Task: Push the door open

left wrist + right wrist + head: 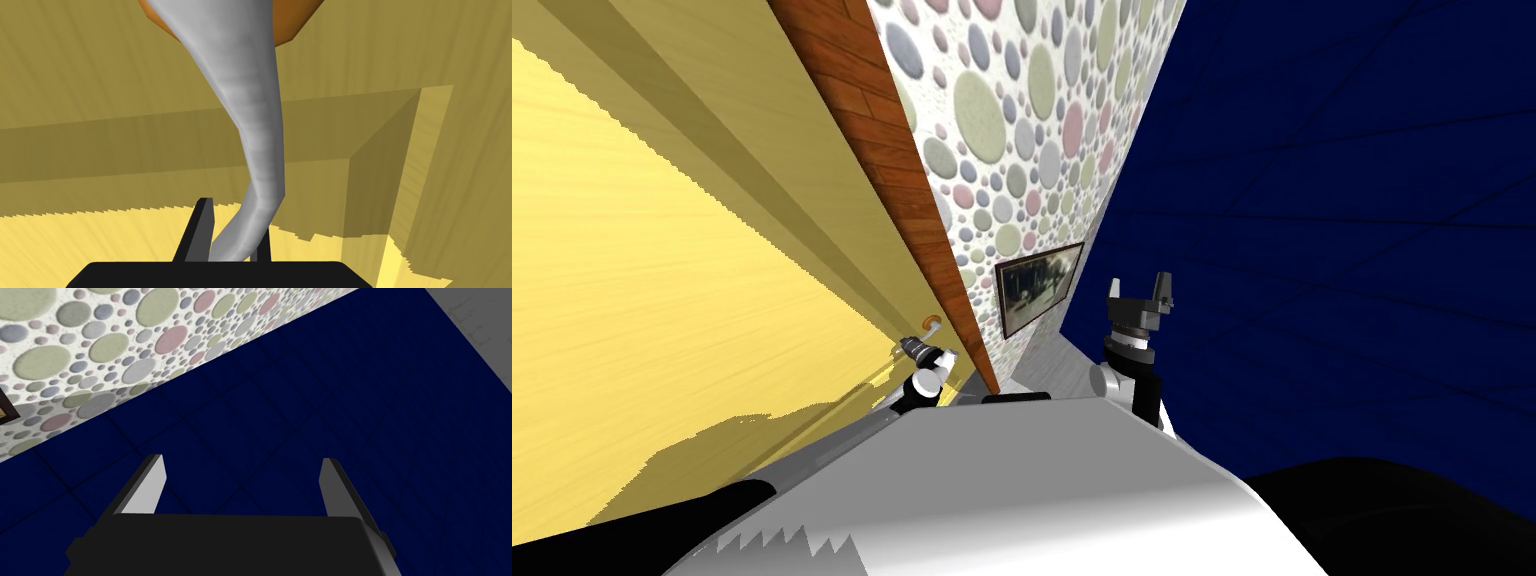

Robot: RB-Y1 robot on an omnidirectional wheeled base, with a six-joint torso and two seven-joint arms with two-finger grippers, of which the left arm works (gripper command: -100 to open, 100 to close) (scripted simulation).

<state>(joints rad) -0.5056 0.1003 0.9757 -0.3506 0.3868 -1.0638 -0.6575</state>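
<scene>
left gripper (235, 225), seen along its own dark body: two fingers (200, 235) drawn close together, clenched on the free end of a grey lever handle (255, 125), one finger on each side of it; handle curving away from the jaws to an orange round plate (297, 25) at its far end, where it meets the door (100, 75); door pale yellow with a wood grain, partly in shade, carrying a recessed panel whose corner (380, 160) lies just right of the handle.

head view, same grasp: left gripper (912, 350) at the right edge of the yellow door (662, 250), touching the handle, with the orange plate (932, 322) just beyond it; door filling the left of the scene; a brown wooden frame (852, 100) running along its right edge; right of the frame a white wall (1012, 120) patterned with green, pink and grey pebbles, bearing a dark-framed picture (1037, 285); far right, a dark blue wall (1362, 200).

right gripper (1140, 285) raised to the right of the left one, well apart from the door, near the blue wall; its jaws released, fingers (145, 488) spread wide with nothing between them.
</scene>
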